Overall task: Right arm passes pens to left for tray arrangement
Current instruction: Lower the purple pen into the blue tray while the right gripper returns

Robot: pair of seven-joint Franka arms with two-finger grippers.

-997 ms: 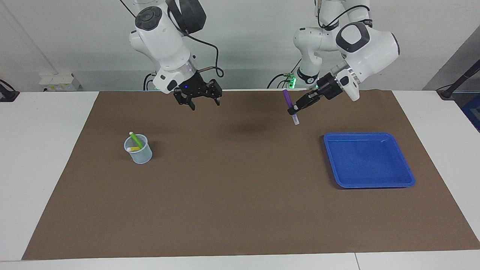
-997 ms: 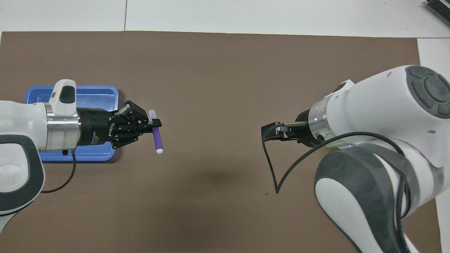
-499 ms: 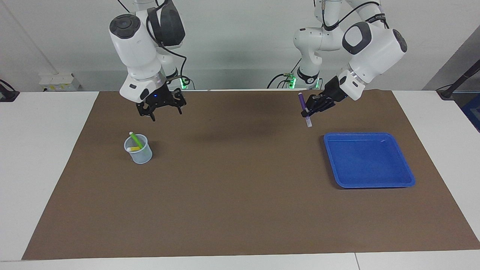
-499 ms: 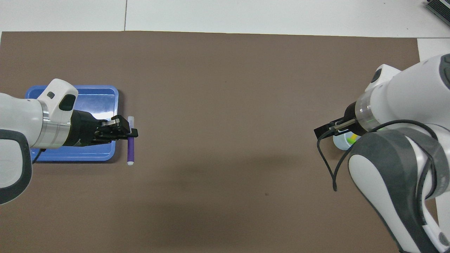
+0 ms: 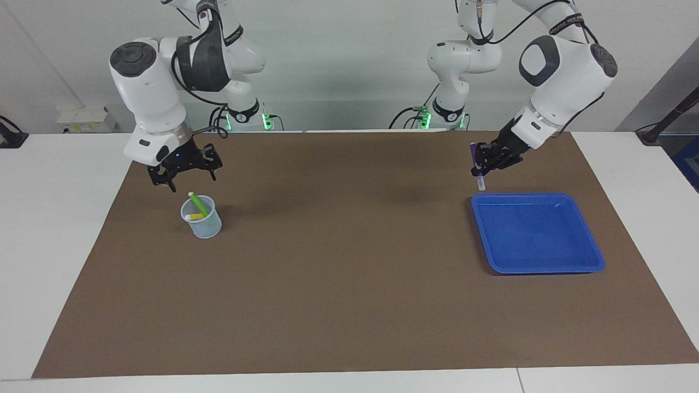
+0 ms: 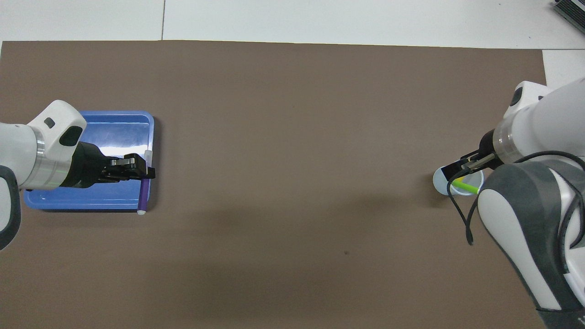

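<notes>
My left gripper (image 5: 480, 164) is shut on the purple pen (image 5: 480, 179). It holds the pen nearly level, pale end away from the robots, in the air over the rim of the blue tray (image 5: 524, 195) at the corner nearer the robots. In the overhead view the left gripper (image 6: 147, 172) and purple pen (image 6: 143, 196) lie over the tray's (image 6: 119, 132) edge toward the table's middle. My right gripper (image 5: 185, 176) is open and empty, raised just above the cup that holds the green pen (image 5: 197, 203) and yellow pen (image 5: 194, 217). The right gripper also shows in the overhead view (image 6: 461, 168), with the green pen (image 6: 467, 187) beside it.
The small pale blue translucent cup (image 5: 205, 226) stands on the brown mat (image 5: 349, 273) toward the right arm's end; it also shows in the overhead view (image 6: 439, 181). The tray holds nothing. White tabletop borders the mat.
My left gripper carried the purple pen from over the mat to over the tray's edge. My right gripper swung away from the table's middle to above the cup.
</notes>
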